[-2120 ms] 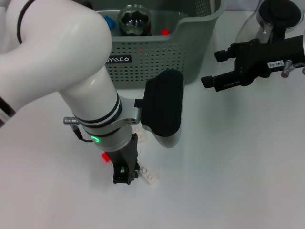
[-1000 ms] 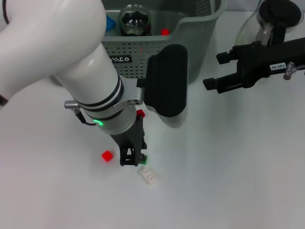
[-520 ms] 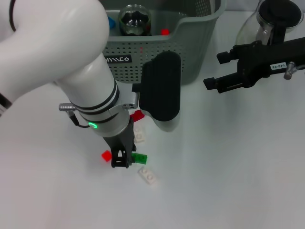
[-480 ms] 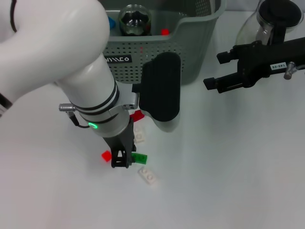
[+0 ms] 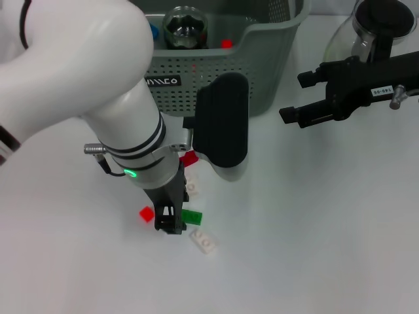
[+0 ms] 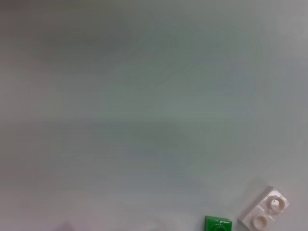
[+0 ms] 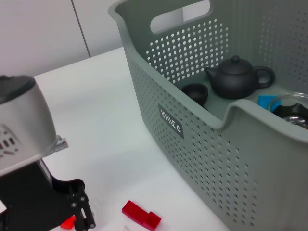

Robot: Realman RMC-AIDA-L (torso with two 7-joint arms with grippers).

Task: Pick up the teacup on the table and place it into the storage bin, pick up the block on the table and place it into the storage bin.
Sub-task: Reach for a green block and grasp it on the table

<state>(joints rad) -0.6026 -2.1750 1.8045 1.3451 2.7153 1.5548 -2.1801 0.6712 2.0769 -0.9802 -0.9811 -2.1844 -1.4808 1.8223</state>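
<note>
Head view puts your left gripper (image 5: 169, 222) low over the desk (image 5: 314, 229), pointing straight down from a bent, steeply lowered arm, its fingers (image 5: 175, 224) among the scattered blocks. The green block (image 5: 192, 216) lies just beside the tips, the small red block (image 5: 146, 213) on the other side, and the white plate block (image 5: 205, 241) a little nearer you. The fingers are partly open, and nothing shows between them. Judging by this, the block pick is the step in hand; the small dark teacup (image 7: 195, 92) already sits inside the storage bin (image 5: 216, 72) next to a dark teapot (image 7: 237, 77).

To do it well, centre the tips on one block only, most likely the green one, and square them to its flat sides before closing, since the neighbours are close enough to be nudged. Lift straight up before swinging toward the bin, and clear its dipped front rim.

Your right gripper (image 5: 292, 96) hangs well off to the side near the glass teapot (image 5: 366, 29), fingers spread and carrying nothing.
</note>
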